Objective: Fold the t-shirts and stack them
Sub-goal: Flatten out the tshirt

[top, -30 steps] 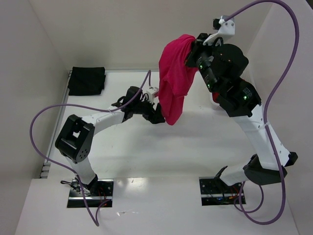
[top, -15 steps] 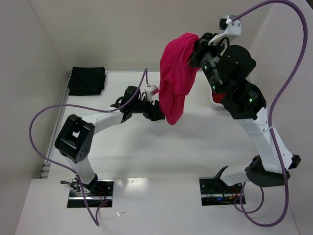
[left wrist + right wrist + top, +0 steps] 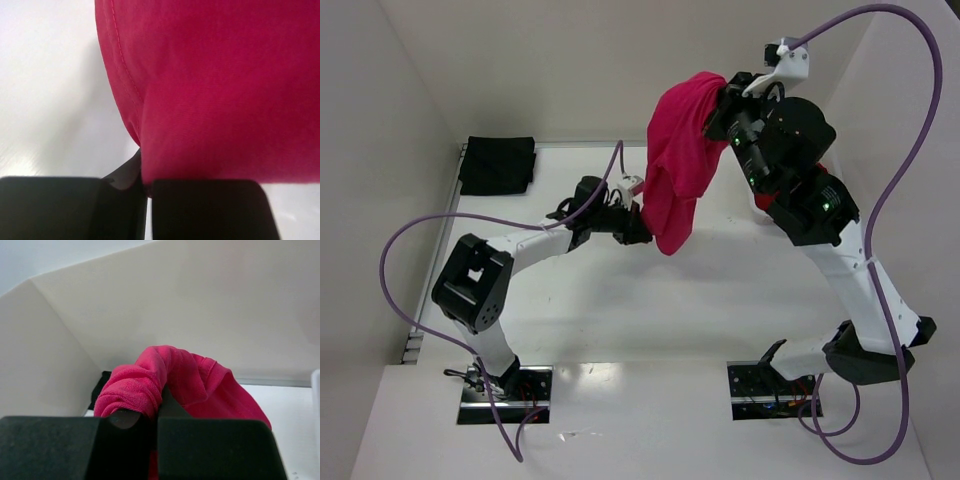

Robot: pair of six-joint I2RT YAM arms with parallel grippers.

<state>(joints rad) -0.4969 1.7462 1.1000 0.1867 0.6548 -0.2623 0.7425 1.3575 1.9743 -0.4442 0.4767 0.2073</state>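
T-shirt [image 3: 678, 170] — crimson-pink, limp folds, seemingly fine-knit

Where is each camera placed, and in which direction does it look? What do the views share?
Top external: above and behind the arms, looking down on the white table; both whole arms show.
Left wrist: on the low left arm, looking past the left gripper at the crimson-pink cloth t-shirt's hem.
Right wrist: on the raised right arm, looking level at the walls; the right gripper pinches bunched cloth.
Shared: all three show that t-shirt, gripped top and bottom.
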